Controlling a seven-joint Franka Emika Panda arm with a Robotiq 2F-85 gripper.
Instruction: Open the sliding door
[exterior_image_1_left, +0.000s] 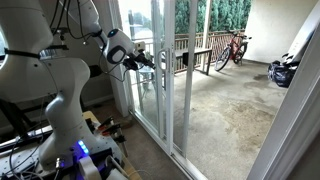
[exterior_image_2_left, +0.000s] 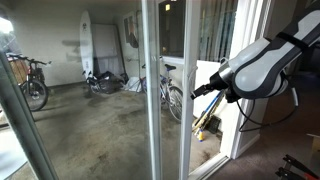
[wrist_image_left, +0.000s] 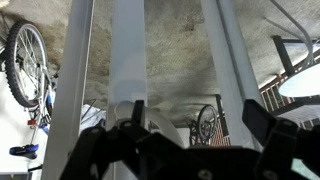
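Sliding door (exterior_image_1_left: 148, 100) of clear glass (smooth white frame (exterior_image_1_left: 164, 92)), rough concrete floor (exterior_image_1_left: 222, 112)

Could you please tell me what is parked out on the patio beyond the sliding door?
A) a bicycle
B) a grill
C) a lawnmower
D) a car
A: in an exterior view a bicycle stands at the far end of the patio, next to the railing. No lawnmower, car or grill shows in any view.
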